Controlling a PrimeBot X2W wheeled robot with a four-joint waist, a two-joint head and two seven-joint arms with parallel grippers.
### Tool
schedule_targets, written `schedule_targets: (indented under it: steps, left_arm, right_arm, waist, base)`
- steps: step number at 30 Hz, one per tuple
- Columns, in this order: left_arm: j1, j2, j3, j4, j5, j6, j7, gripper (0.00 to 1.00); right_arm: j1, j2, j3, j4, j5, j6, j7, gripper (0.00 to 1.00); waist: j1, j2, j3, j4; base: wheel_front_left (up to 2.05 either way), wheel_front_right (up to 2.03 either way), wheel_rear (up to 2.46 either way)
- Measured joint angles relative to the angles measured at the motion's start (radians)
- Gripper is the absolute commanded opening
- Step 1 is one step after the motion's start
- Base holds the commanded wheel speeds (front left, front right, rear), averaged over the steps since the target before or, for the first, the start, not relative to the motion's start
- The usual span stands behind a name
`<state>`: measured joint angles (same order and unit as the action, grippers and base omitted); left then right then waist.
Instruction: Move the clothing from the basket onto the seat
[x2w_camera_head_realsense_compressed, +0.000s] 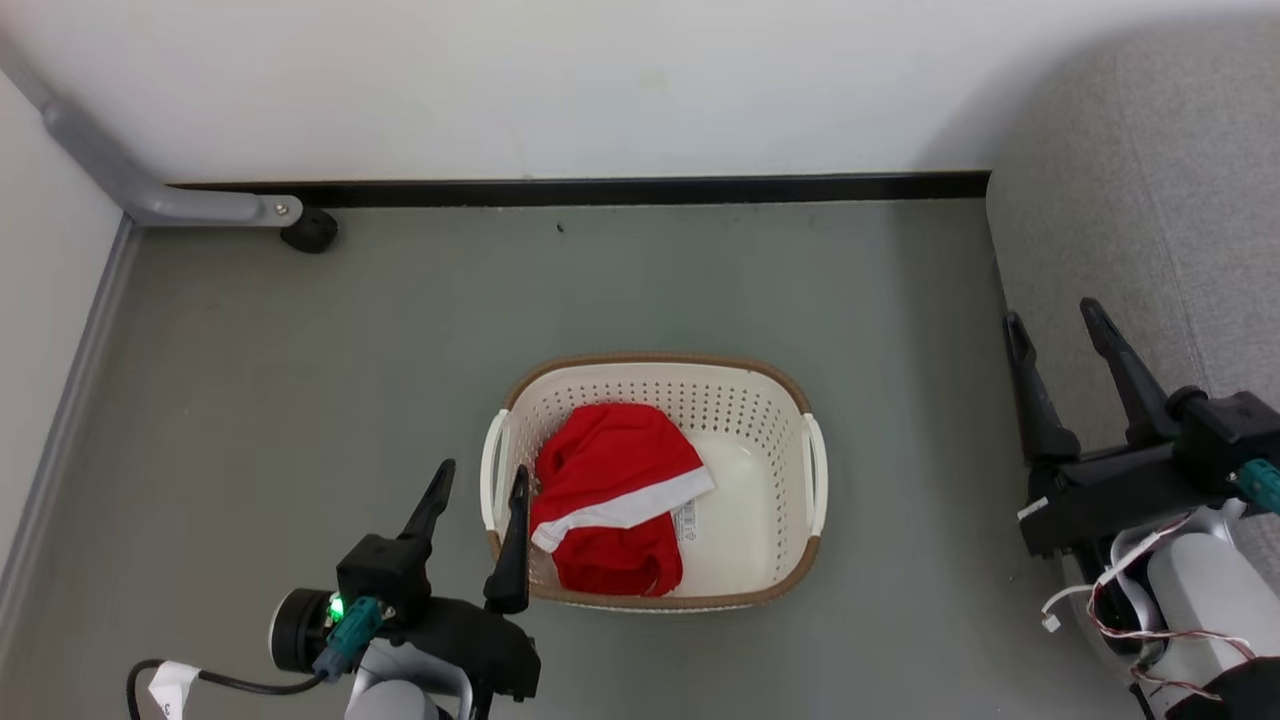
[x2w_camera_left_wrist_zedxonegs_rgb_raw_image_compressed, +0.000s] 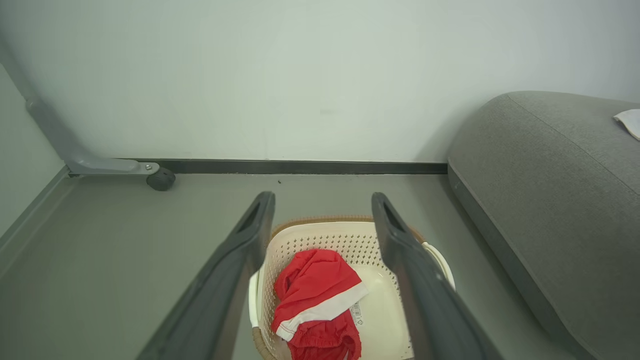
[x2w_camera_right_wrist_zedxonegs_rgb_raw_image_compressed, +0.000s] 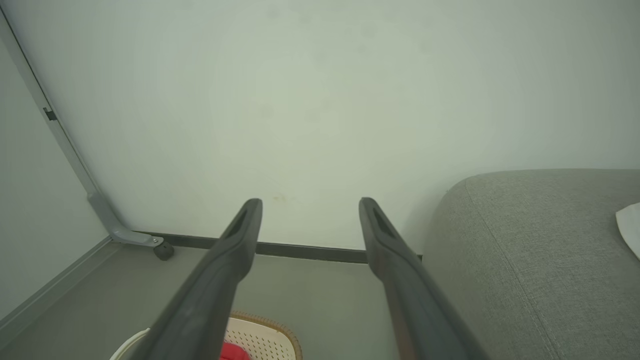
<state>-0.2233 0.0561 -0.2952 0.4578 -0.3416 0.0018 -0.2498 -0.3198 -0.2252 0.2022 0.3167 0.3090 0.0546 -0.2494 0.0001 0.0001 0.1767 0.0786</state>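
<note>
The cream perforated basket (x2w_camera_head_realsense_compressed: 790, 400) with a brown rim stands on the grey floor. Red clothing with a white band (x2w_camera_head_realsense_compressed: 610, 495) lies bunched in its left half; the same clothing (x2w_camera_left_wrist_zedxonegs_rgb_raw_image_compressed: 317, 300) shows between my left fingers in the left wrist view, inside the basket (x2w_camera_left_wrist_zedxonegs_rgb_raw_image_compressed: 325, 240). My left gripper (x2w_camera_head_realsense_compressed: 482, 478) is open, just left of the basket's near-left corner, holding nothing. My right gripper (x2w_camera_head_realsense_compressed: 1053, 325) is open and empty beside the grey seat (x2w_camera_head_realsense_compressed: 1150, 200), at the right. The seat (x2w_camera_left_wrist_zedxonegs_rgb_raw_image_compressed: 550, 200) curves along the right; a sliver of basket (x2w_camera_right_wrist_zedxonegs_rgb_raw_image_compressed: 260, 340) and clothing (x2w_camera_right_wrist_zedxonegs_rgb_raw_image_compressed: 231, 352) shows low down.
A white wall with a black skirting strip (x2w_camera_head_realsense_compressed: 600, 190) closes the far side. A grey metal bracket with a black caster (x2w_camera_head_realsense_compressed: 310, 232) stands at the back left. A white scrap (x2w_camera_left_wrist_zedxonegs_rgb_raw_image_compressed: 629, 122) lies on the seat's far part.
</note>
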Motion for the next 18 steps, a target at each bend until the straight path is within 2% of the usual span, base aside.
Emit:
schedule_targets:
  steps: [12, 18]
  left_arm:
    - [-0.153, -0.011, -0.084, 0.078, 0.029, -0.029, 0.0, 1.0]
    - [-0.265, -0.014, -0.113, 0.143, 0.039, -0.03, 0.002, 1.0]
  right_arm:
    - [-0.119, -0.005, 0.008, -0.07, -0.008, 0.016, 0.0, 1.0]
    - [-0.167, 0.004, 0.019, -0.091, -0.011, 0.025, 0.0, 1.0]
  waist:
    - [0.0001, 0.0, 0.16, -0.025]
    - [0.0002, 0.0001, 0.242, -0.049]
  base:
    - [0.0, 0.0, 0.0]
    - [0.0, 0.0, 0.0]
